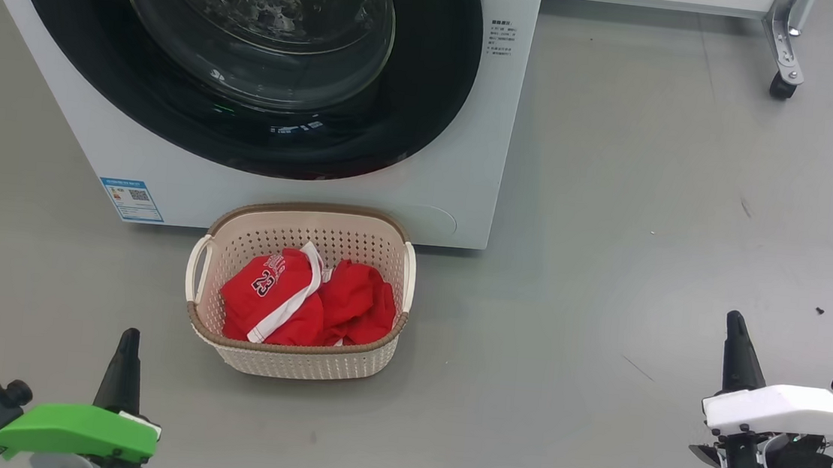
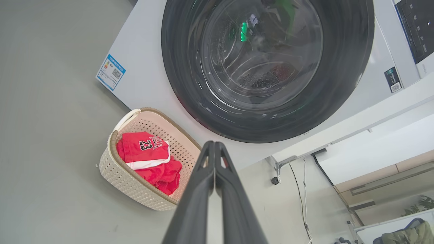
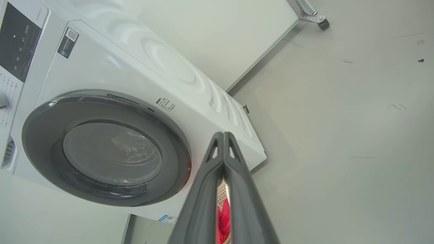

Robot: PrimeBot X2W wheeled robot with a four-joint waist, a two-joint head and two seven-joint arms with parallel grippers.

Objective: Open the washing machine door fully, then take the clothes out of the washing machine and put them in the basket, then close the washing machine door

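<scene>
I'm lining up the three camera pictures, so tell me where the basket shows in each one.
Head view: the basket sits low centre, on the floor before the washing machine.
Left wrist view: the basket is at lower left.
Right wrist view: a basket sliver at bottom centre, behind the right gripper, seen between its jaws.
Shared landmark: the blue label on the washing machine's lower corner, near the basket.

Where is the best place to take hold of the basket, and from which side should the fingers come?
Probably the white handle on the left side of the basket, coming from above. It bows outward and stands upright, which leaves a gap that one finger could slip into. The clothes lie inside, clear of it.
</scene>
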